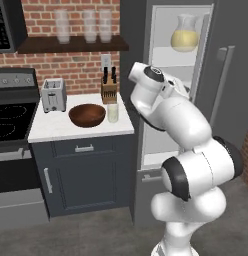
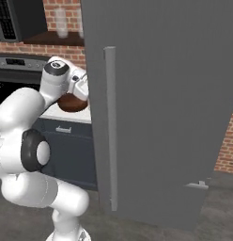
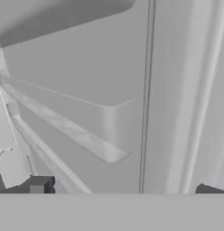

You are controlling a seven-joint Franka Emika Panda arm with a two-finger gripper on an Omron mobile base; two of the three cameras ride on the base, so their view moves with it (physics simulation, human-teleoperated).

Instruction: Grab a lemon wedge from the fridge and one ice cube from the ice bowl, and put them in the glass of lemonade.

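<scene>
Left base view: fridge [image 1: 168,95] stood open, my arm pushing the door further open from the inside; the lemon wedge I couldn't spot; ice bowl [image 1: 87,115] and glass of lemonade [image 1: 113,113] waited on the counter [image 1: 56,129].
Right base view: fridge door [image 2: 160,108] only partly open, blocking the shelves.
Hand view: end effector [image 3: 123,188] fingers spread apart, empty, facing white shelves.

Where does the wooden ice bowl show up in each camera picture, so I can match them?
Left base view: the ice bowl sits mid-left on the white counter, between the toaster and the glass of lemonade.
Right base view: a brown sliver left of the fridge door, behind the arm.
Hand view: not in it.
Shared landmark: the brick wall.
</scene>
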